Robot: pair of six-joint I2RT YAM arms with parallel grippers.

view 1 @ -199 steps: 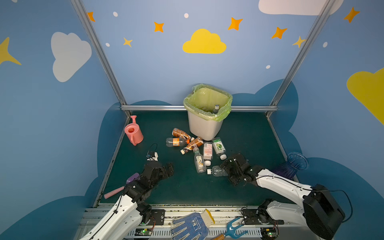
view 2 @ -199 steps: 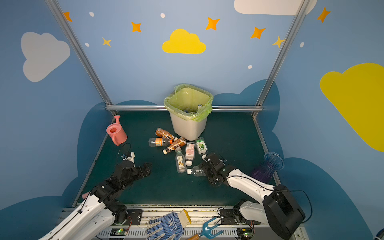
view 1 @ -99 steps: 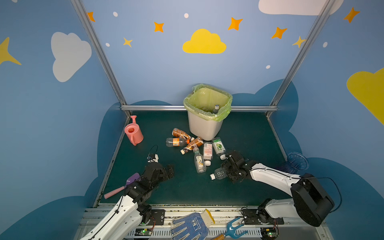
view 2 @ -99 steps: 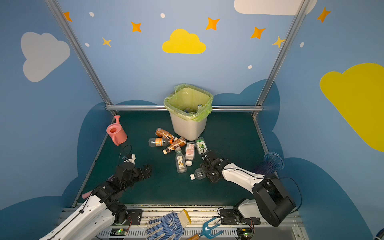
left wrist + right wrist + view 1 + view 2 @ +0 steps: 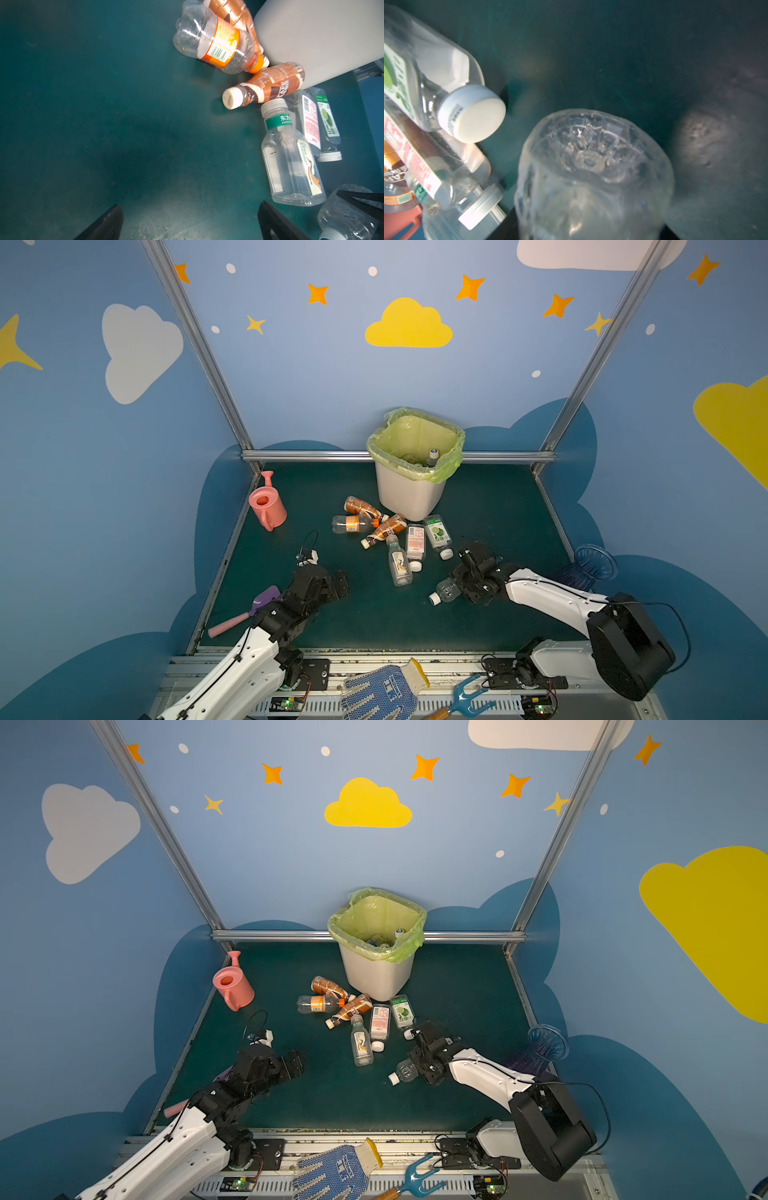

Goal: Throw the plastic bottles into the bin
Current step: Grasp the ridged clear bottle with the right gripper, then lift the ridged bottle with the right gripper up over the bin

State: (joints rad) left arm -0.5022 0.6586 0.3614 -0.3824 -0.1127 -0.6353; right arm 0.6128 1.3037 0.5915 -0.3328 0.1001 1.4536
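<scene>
A clear unlabelled bottle [image 5: 445,591] [image 5: 405,1071] with a white cap lies on the green mat, front right. My right gripper [image 5: 462,587] [image 5: 422,1065] [image 5: 589,228] is shut on its base end; the bottle [image 5: 591,176] fills the right wrist view. Several more plastic bottles [image 5: 399,564] [image 5: 360,1042] [image 5: 291,158] lie clustered in front of the bin [image 5: 409,497] [image 5: 376,977] [image 5: 311,41], which stands at the back with a green bag and bottles inside. My left gripper [image 5: 332,585] [image 5: 291,1063] [image 5: 190,218] hovers open over bare mat, left of the cluster.
A pink watering can [image 5: 266,506] stands at the back left. A purple-and-pink scoop [image 5: 249,612] lies by the left arm, a blue vase [image 5: 590,568] at the right edge. A dotted glove [image 5: 382,691] and blue fork [image 5: 469,701] lie on the front rail.
My right gripper was already over the clear bottle and has shut its jaws on it; the bottle has shifted a little toward the front. The left arm has barely moved.
</scene>
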